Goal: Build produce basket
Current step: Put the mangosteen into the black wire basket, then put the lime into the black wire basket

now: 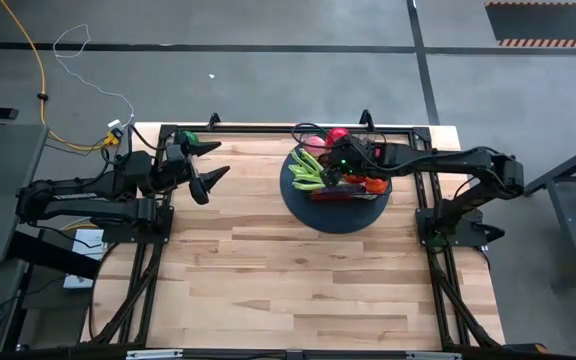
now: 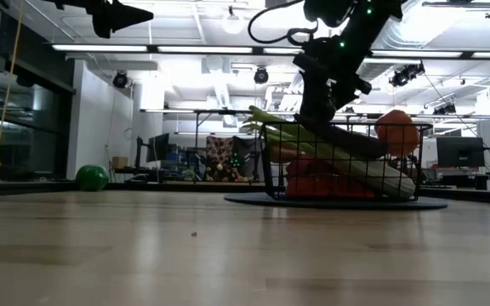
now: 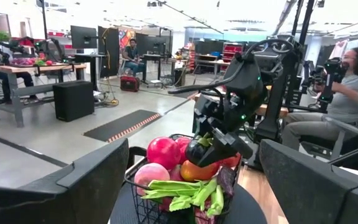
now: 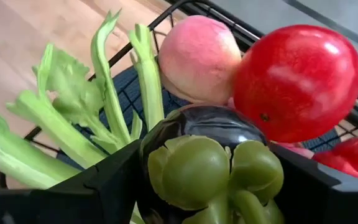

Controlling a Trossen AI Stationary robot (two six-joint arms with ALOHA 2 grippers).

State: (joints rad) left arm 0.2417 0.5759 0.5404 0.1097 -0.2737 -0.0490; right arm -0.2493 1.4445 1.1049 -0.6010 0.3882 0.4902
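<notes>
Wooden table, right gripper gripping eggplant over basket; left gripper wide

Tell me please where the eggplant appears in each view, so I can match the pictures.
High view: hidden under the right gripper, above the basket.
Low view: hidden at the right gripper's fingers.
Left wrist view: eggplant, held over the produce.
Right wrist view: bottom centre, green cap toward the camera.
Shared landmark: the celery beside it.
</notes>
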